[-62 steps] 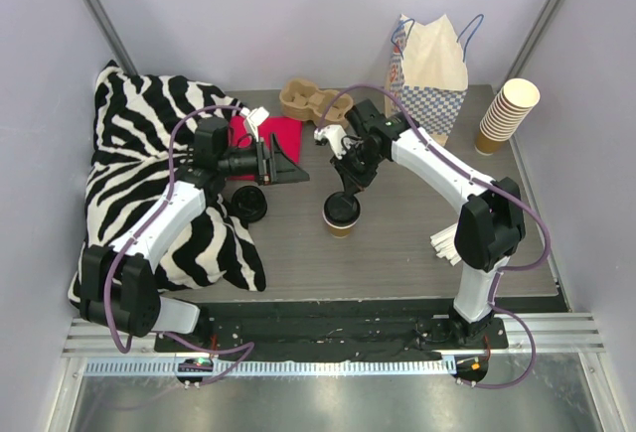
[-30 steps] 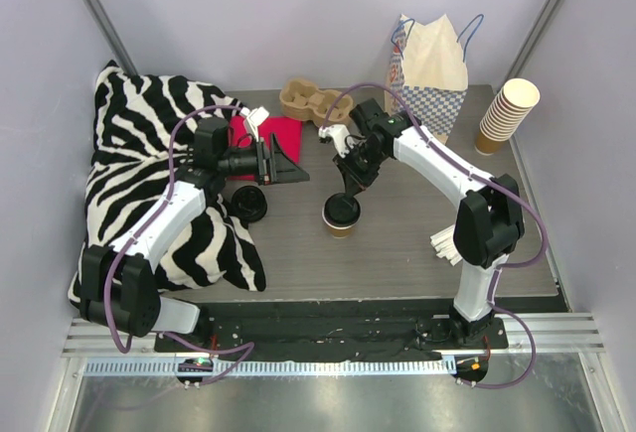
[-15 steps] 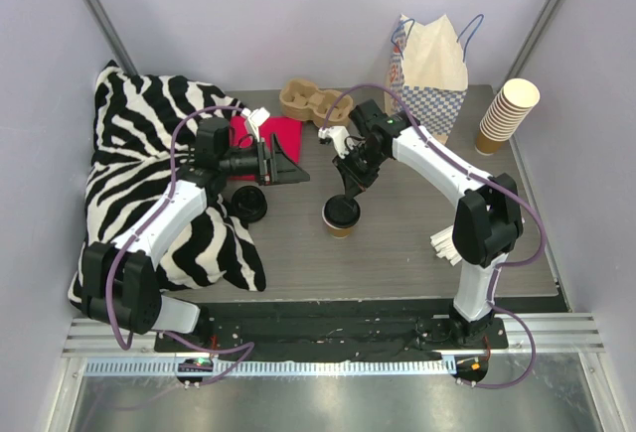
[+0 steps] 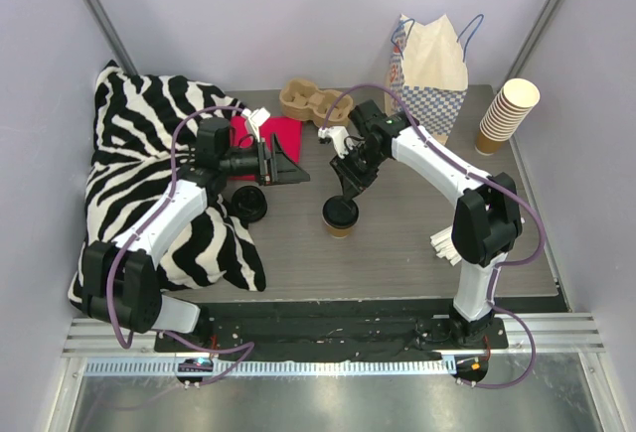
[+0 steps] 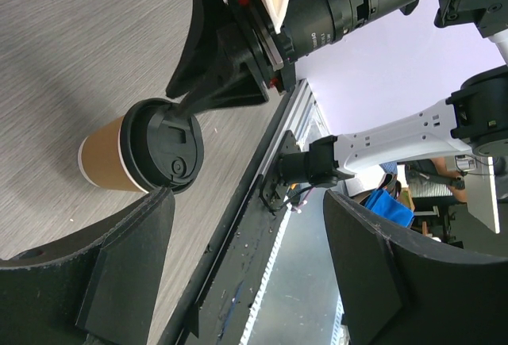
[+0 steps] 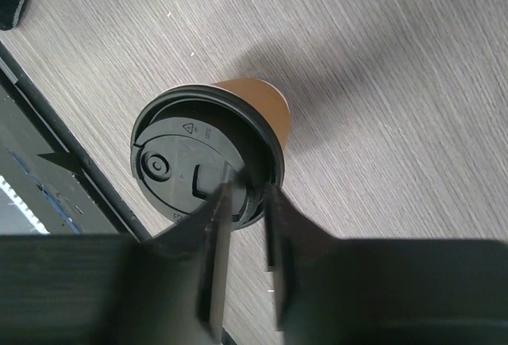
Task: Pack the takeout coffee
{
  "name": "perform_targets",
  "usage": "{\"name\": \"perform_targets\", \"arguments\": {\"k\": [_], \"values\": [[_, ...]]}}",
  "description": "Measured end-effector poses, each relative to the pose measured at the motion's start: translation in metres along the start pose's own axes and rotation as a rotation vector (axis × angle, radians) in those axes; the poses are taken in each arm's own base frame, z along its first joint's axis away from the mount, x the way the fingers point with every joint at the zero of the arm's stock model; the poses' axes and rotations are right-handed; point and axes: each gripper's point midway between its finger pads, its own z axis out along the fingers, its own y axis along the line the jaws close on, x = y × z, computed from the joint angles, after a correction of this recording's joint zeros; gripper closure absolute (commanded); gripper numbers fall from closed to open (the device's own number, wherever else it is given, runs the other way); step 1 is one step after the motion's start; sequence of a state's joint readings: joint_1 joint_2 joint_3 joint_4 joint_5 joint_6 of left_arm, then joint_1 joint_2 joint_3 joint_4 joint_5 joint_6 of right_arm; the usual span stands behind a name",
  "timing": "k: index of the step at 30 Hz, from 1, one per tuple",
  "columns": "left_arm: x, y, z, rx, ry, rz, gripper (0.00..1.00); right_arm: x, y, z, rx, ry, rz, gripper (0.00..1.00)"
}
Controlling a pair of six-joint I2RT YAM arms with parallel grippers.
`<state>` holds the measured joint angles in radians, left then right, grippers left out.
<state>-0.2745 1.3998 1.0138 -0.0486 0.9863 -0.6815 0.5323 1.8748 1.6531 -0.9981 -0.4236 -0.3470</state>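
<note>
The right jaws (image 6: pixel 246 202), pressed together a second ago, have begun to part. A narrow gap now shows between their tips, which sit right at the edge of the black lid of the takeout coffee (image 4: pixel 340 216). I cannot make out anything pinched between them. The cup itself has not shifted: it stands upright on the surface (image 4: pixel 397 243), mid-table, with its lid on. To my eye this is the lid being let go after a press, so the cup looks closed and ready to lift, but packing proper has not started.

The left jaws (image 4: pixel 283 166) hang spread wide and hold nothing, aimed toward the cup.

The cardboard cup carrier (image 4: pixel 313 100) at the back shows bare wells. The paper bag (image 4: pixel 429 74) stands upright beside it, its inside hidden. What the cup holds is hidden under the lid. A spare lid (image 4: pixel 248 204) lies loose to the left.
</note>
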Motion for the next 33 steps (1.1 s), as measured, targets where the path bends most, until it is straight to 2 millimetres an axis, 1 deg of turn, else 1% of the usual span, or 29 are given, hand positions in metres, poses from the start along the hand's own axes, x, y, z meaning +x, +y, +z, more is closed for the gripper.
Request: {"name": "perform_targets", "arguments": {"k": [1, 3, 5, 7, 11, 12, 13, 14, 15, 16, 17, 18, 20, 21, 22, 24, 26, 27, 28, 30, 31, 33], "values": [[0.0, 0.0, 0.0, 0.0, 0.0, 0.0, 0.2, 0.0, 0.0, 0.0, -0.001, 0.0, 0.002, 0.6], [0.0, 0.0, 0.0, 0.0, 0.0, 0.0, 0.2, -0.001, 0.0, 0.0, -0.001, -0.002, 0.004, 0.59], [0.0, 0.0, 0.0, 0.0, 0.0, 0.0, 0.2, -0.001, 0.0, 0.0, -0.001, -0.003, 0.004, 0.54], [0.0, 0.0, 0.0, 0.0, 0.001, -0.001, 0.2, -0.001, 0.0, 0.0, -0.001, -0.004, 0.007, 0.52], [0.0, 0.0, 0.0, 0.001, 0.002, -0.002, 0.22, -0.008, -0.001, -0.006, 0.001, -0.025, 0.01, 0.53], [0.001, 0.0, 0.0, 0.002, 0.003, -0.002, 0.24, -0.011, -0.001, -0.009, -0.005, -0.038, 0.013, 0.54], [0.001, 0.0, 0.0, 0.003, 0.004, -0.003, 0.26, -0.015, 0.0, -0.012, -0.014, -0.054, 0.018, 0.58], [0.001, 0.0, 0.0, 0.004, 0.004, -0.003, 0.31, -0.017, 0.0, -0.016, -0.024, -0.071, 0.027, 0.6], [0.002, 0.0, 0.0, 0.003, 0.006, -0.006, 0.34, -0.019, 0.001, -0.023, -0.043, -0.093, 0.049, 0.67], [0.003, 0.001, 0.0, 0.004, 0.009, -0.012, 0.37, -0.02, 0.0, -0.03, -0.056, -0.117, 0.068, 0.71], [0.006, 0.002, 0.001, 0.003, 0.014, -0.018, 0.44, -0.022, -0.002, -0.037, -0.068, -0.143, 0.088, 0.74], [0.008, 0.003, 0.001, 0.002, 0.019, -0.025, 0.47, -0.023, -0.001, -0.043, -0.08, -0.163, 0.102, 0.8], [0.016, 0.006, 0.004, 0.0, 0.037, -0.047, 0.53, -0.019, 0.002, -0.054, -0.112, -0.203, 0.148, 0.84], [0.02, 0.007, 0.006, 0.001, 0.049, -0.056, 0.55, -0.016, 0.004, -0.056, -0.124, -0.21, 0.165, 0.88], [0.024, 0.007, 0.009, 0.003, 0.063, -0.062, 0.58, -0.013, 0.01, -0.057, -0.148, -0.216, 0.185, 0.89], [0.032, 0.008, 0.017, 0.008, 0.093, -0.073, 0.61, -0.008, 0.022, -0.052, -0.206, -0.221, 0.223, 0.9], [0.039, 0.011, 0.023, 0.008, 0.119, -0.087, 0.69, -0.003, 0.033, -0.041, -0.263, -0.213, 0.27, 0.91], [0.043, 0.013, 0.026, 0.008, 0.132, -0.096, 0.72, 0.0, 0.036, -0.036, -0.282, -0.21, 0.288, 0.92], [0.046, 0.015, 0.029, 0.006, 0.144, -0.107, 0.78, 0.003, 0.04, -0.03, -0.299, -0.201, 0.311, 0.92], [0.051, 0.02, 0.034, 0.001, 0.164, -0.126, 0.82, 0.008, 0.045, -0.023, -0.323, -0.187, 0.339, 0.93], [0.053, 0.023, 0.036, -0.003, 0.171, -0.134, 0.87, 0.009, 0.049, -0.021, -0.333, -0.182, 0.349, 0.93], [0.057, 0.031, 0.04, -0.013, 0.184, -0.156, 0.92, 0.007, 0.053, -0.018, -0.347, -0.181, 0.352, 0.94]]}}
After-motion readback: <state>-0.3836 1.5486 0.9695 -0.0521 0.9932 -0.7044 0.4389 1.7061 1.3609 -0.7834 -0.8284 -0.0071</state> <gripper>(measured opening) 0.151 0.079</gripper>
